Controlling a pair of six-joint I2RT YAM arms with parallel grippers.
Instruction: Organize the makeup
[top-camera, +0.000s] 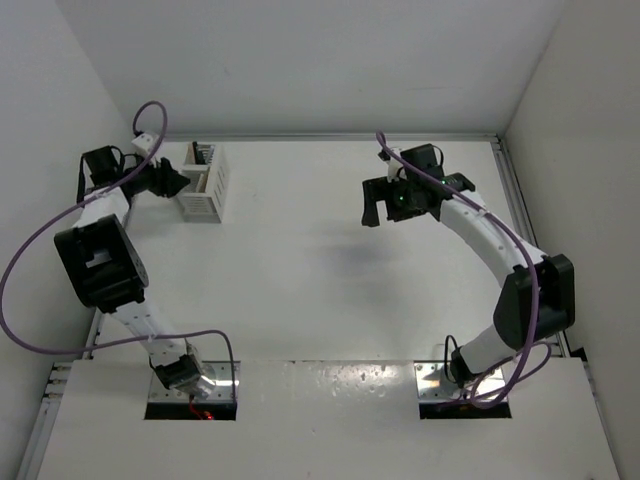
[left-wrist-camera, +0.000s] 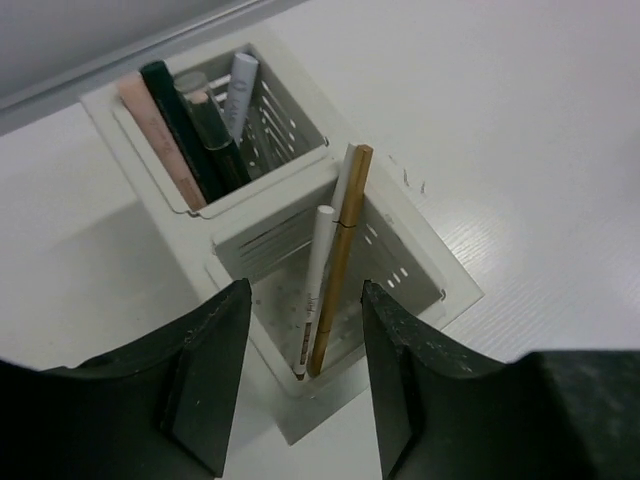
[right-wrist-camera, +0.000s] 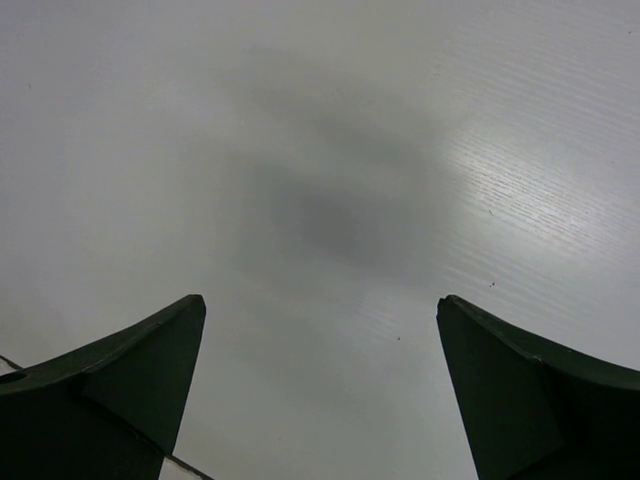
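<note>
A white slotted rack with two compartments stands at the table's far left; it also shows in the left wrist view. Its near compartment holds a tan-gold pencil and a white pencil, both leaning. Its far compartment holds several sticks: a pink one, a black one, a dark one with a grey cap and a pale grey one. My left gripper is open and empty just above the near compartment. My right gripper is open and empty above bare table.
Walls close in the table at the left, back and right. The rack stands close to the left wall and the back edge. A raised white panel spans the near edge by the arm bases.
</note>
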